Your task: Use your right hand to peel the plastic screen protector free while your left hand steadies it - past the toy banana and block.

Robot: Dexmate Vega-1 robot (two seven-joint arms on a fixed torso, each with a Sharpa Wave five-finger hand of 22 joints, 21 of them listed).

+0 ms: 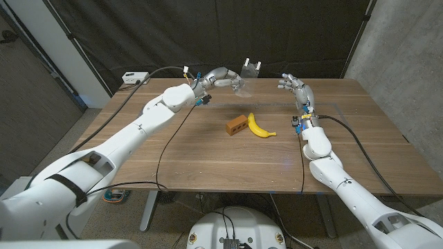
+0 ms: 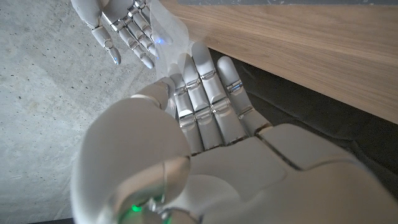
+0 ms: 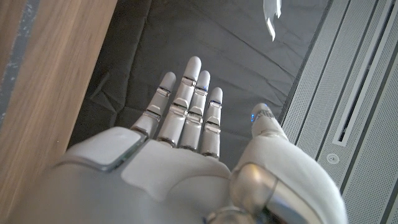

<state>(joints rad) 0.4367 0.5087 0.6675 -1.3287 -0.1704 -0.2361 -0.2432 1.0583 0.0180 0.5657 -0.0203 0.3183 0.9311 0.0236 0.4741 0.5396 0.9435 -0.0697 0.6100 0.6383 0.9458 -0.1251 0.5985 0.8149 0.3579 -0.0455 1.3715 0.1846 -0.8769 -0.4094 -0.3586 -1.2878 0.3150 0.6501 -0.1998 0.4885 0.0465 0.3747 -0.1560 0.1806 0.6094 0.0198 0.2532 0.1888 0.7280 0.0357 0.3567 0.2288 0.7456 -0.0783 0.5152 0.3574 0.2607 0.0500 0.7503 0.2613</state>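
The protector, a clear plastic sheet, is held up above the far edge of the bench at the fingertips of the left hand, pinched between thumb and fingers. The right hand is raised beside it, well apart, with its fingers straight, spread and holding nothing. Nearer than both sets of fingers, at mid-bench, the banana and the block are seen lying just beside each other.
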